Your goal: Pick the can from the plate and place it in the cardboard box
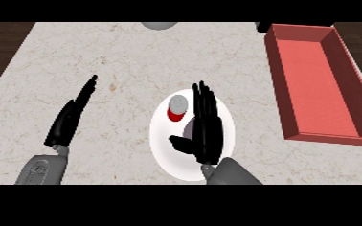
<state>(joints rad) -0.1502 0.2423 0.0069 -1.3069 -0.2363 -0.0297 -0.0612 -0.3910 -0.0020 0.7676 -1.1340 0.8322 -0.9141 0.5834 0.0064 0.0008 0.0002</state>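
Fingers [205,103] of the right hand [207,134] are straight and together, thumb spread left, over the plate [164,160]. The can [177,108] stands on the plate's far part, just left of them, ungrasped. The left hand [69,119], fingers straight, shows at the worktop's [120,57] left. The box [311,76] is at right.

Red can [176,108] stands on white plate [163,161], box [315,81] apart.

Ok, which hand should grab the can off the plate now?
Right. The right hand is open over the plate, just beside the can, and nearer the box. The left hand rests open left of the plate, away from both.
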